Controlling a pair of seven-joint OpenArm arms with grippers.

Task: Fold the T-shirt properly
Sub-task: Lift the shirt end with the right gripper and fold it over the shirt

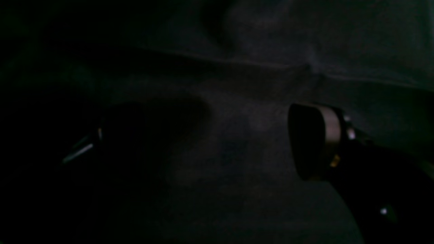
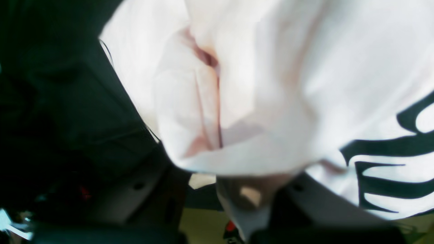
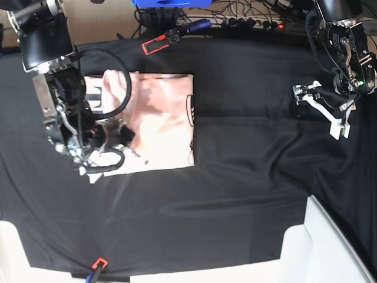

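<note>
Right hand (image 3: 97,160) gripping T-shirt (image 3: 159,124) edge

Pale pink T-shirt (image 3: 159,121) folded into a rough rectangle, lay flat on the black cloth, far-left part of the table, black lettering peeking along its right edge, near-left corner bunched and lifted

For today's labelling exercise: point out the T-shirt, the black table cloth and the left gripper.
T-shirt (image 3: 162,127), base view, its plain pink middle.
Black table cloth (image 3: 247,194), base view, bare stretch.
Left gripper (image 3: 321,109), base view, between fingertips.
</note>
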